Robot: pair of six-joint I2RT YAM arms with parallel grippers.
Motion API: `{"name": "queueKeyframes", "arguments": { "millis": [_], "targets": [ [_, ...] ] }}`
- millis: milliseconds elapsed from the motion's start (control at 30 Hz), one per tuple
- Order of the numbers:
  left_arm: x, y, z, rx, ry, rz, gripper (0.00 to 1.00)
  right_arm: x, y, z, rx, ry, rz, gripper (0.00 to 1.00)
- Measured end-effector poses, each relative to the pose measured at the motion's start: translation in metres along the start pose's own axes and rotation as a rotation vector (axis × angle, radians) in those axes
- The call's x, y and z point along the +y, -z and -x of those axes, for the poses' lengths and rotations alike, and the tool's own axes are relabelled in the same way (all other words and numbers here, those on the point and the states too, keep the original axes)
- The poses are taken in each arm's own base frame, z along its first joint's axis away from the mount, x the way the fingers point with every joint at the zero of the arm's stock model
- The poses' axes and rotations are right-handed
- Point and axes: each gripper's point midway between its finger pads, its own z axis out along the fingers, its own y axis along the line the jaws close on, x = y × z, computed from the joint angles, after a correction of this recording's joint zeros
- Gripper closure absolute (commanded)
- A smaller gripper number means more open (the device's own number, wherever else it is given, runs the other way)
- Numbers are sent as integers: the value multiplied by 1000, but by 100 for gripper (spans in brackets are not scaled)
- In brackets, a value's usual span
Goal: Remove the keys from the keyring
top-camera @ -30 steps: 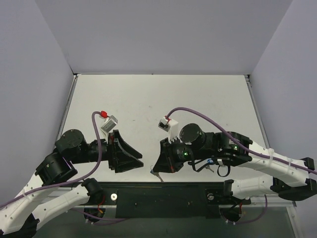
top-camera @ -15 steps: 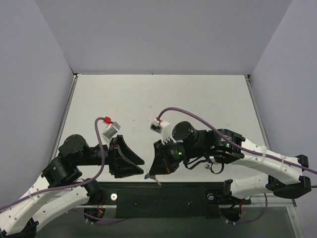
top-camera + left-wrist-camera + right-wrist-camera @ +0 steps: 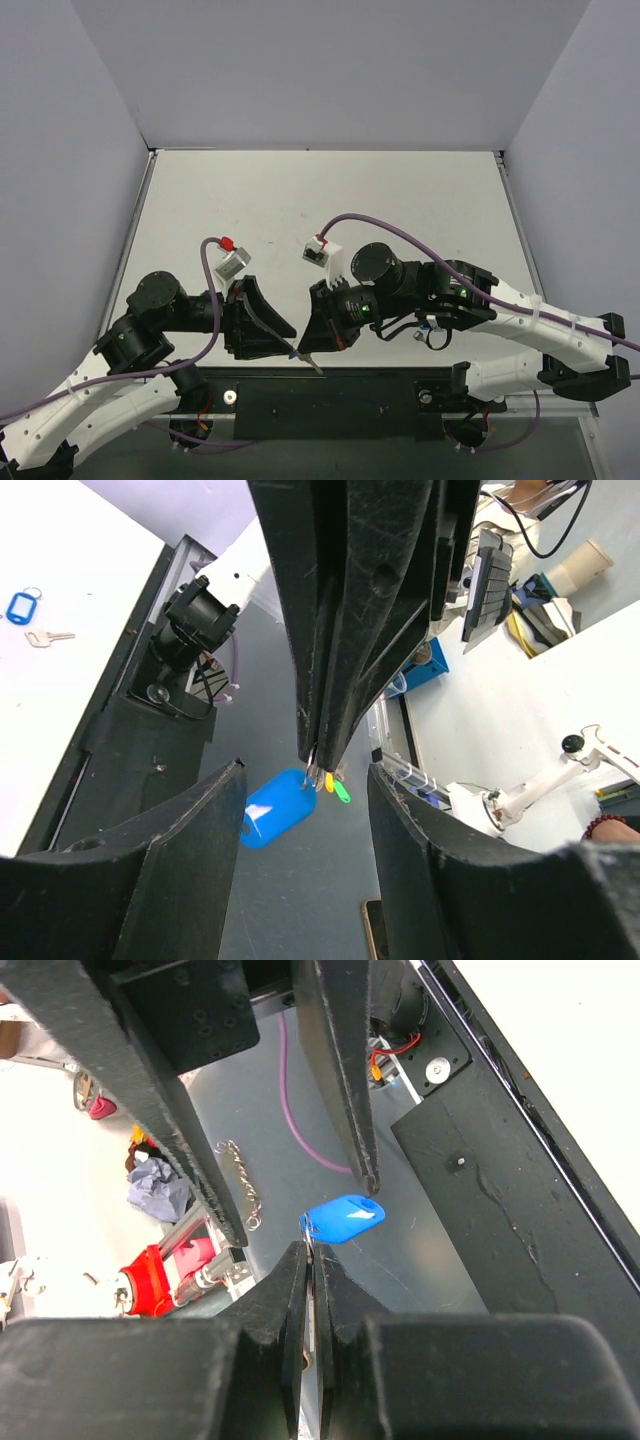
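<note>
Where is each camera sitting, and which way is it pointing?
Top external: above and behind, looking down on the table; left arm and right arm show, left hand facing right hand.
Left wrist: looks between its own open fingers at the right hand holding a blue tag.
Right wrist: looks past its shut fingers at that tag and the left fingers.
Both wrist views share the tag.

White counter (image 3: 300, 190) with grey walls (image 3: 60, 150) around. Black strip (image 3: 330, 400) along the near edge. Small silver chain (image 3: 238, 1185) down below.

White table (image 3: 300, 190) before me, pale lilac walls (image 3: 330, 70) on three sides, black rail (image 3: 330, 400) at my near edge, even soft light
</note>
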Motion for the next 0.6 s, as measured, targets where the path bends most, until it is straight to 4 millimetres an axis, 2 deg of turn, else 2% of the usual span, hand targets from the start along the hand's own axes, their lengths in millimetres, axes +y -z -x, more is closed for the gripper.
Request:
{"name": "queueKeyframes", "arguments": {
  "millis": [267,600],
  "targets": [
    [-1,-3,-1,6,20,-25,45,8,9,6,-37,13,33,100],
    [-5,-5,2,-11,25,-61,52,12,9,10,-55,19,49,100]
  ]
}}
